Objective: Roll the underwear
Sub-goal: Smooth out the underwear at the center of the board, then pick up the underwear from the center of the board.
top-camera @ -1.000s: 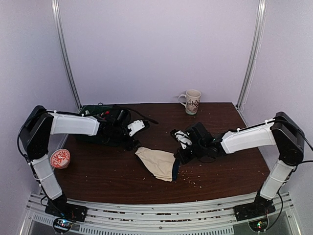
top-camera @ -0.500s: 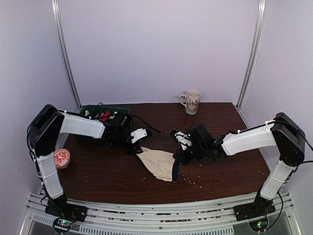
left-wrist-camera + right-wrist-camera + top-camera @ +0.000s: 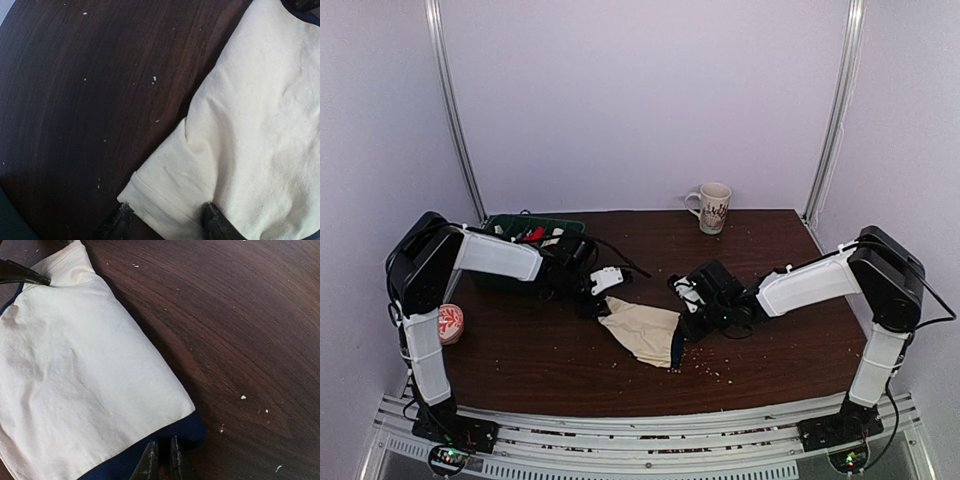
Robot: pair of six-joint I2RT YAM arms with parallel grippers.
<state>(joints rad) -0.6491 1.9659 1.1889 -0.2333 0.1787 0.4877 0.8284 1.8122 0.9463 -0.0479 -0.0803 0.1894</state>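
Note:
The underwear (image 3: pixel 642 333) is cream cloth with a navy waistband, lying flat mid-table. My left gripper (image 3: pixel 603 302) sits at its narrow left end. In the left wrist view the left gripper (image 3: pixel 167 221) is open, its two fingertips (image 3: pixel 121 221) standing apart on either side of the hemmed corner of the underwear (image 3: pixel 250 130). My right gripper (image 3: pixel 686 318) is at the waistband end. The right wrist view shows the right gripper (image 3: pixel 161 460) nearly closed, not yet pinching the navy waistband (image 3: pixel 180 432) at the corner of the underwear (image 3: pixel 75 370).
A patterned mug (image 3: pixel 711 207) stands at the back edge. A green bin (image 3: pixel 525 232) with clutter sits back left behind the left arm. A red patterned bowl (image 3: pixel 450 322) is at the far left. Crumbs (image 3: pixel 715 372) dot the dark wooden table (image 3: pixel 770 350).
My left arm has lowered to the underwear's narrow end, and its jaws have narrowed. My right gripper has lowered slightly at the waistband.

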